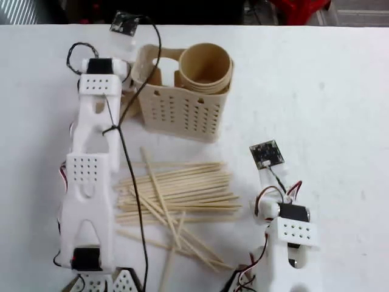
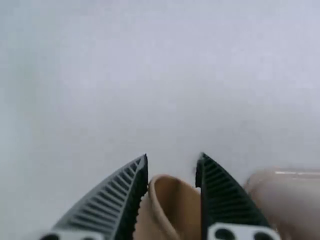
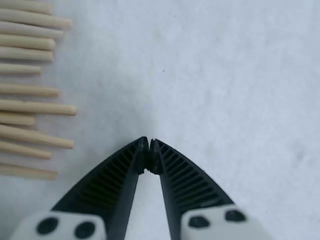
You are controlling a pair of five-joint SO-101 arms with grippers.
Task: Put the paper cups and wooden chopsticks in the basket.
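Noting left pincer (image 2: pixel 173 162) clamped on a light, crushable paper cup (image 2: pixel 170 207) beside the basket (image 1: pixel 182 112), right pincer (image 3: pixel 149 145) clenched empty by stiff, roll-prone chopsticks (image 1: pixel 182 194) on the desk (image 1: pixel 340 91), which probably want a mid-length pinch.

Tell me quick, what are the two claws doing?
Left gripper: closed on a paper cup.
Right gripper: closed, holding nothing.
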